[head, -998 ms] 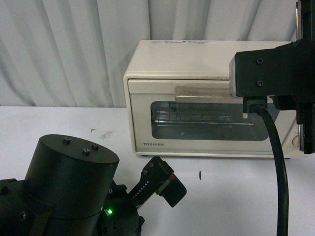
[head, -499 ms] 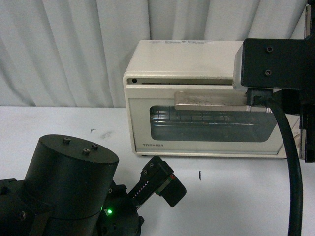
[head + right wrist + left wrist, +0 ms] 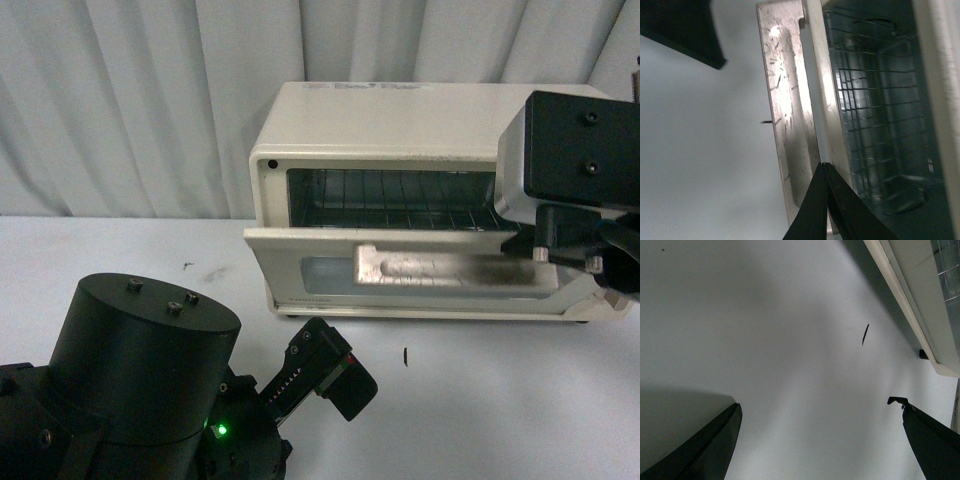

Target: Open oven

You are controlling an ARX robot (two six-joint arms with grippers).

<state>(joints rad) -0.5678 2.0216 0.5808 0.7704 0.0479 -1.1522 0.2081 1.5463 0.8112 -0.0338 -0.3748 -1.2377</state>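
The right gripper (image 3: 824, 167) has its 2 fingers (image 3: 815, 215) pressed together, tips at the seam where the handle (image 3: 782, 100) meets the door (image 3: 280, 265) (not wrapped round the bar). The door hangs part-way down, tilted out from the oven (image 3: 400, 110) just behind the jaws, showing the wire rack (image 3: 400, 198). The left gripper (image 3: 820, 440) is spread wide above the table (image 3: 765, 340), with the oven's lower edge just ahead of it.

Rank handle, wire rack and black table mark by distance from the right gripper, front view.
1. Handle: against the right gripper's jaws.
2. Wire rack: inside the oven, just behind.
3. Black mark: on the table, toward the left.
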